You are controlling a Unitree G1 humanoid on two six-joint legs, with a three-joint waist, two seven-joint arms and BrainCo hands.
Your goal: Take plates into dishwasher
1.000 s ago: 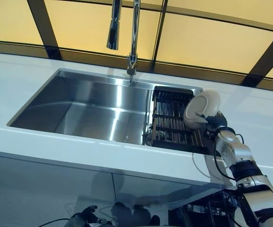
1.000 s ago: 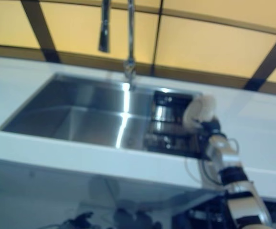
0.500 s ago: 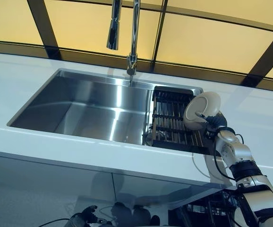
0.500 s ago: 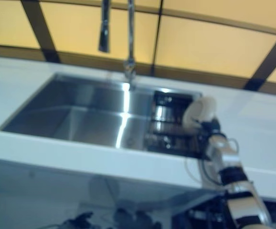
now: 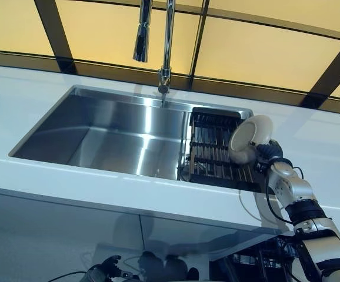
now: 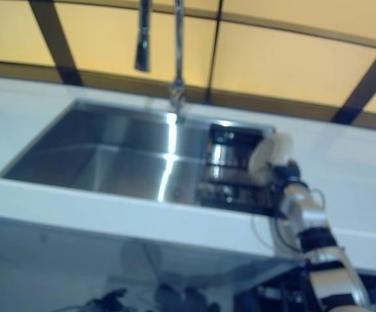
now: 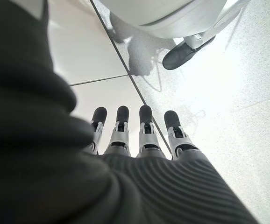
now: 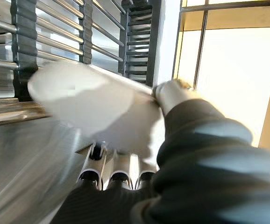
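Note:
A white plate (image 5: 251, 138) is held tilted on edge over the right end of the dark ribbed rack (image 5: 212, 151) that lies across the right side of the steel sink (image 5: 99, 126). My right hand (image 5: 267, 155) is closing on the plate from the right. In the right wrist view, the thumb (image 8: 172, 93) presses the plate (image 8: 86, 100) from above and the fingers (image 8: 114, 176) lie beneath it. My left hand (image 7: 142, 135) hangs low over the floor with straight fingers and holds nothing.
A tall faucet (image 5: 167, 47) rises behind the sink's middle. The white counter (image 5: 323, 147) surrounds the sink, with a window wall behind. In the left wrist view, a white wheeled base (image 7: 191, 44) stands on the tiled floor.
The plate has tipped further in my right hand and sunk slightly toward the rack. The left hand has not moved.

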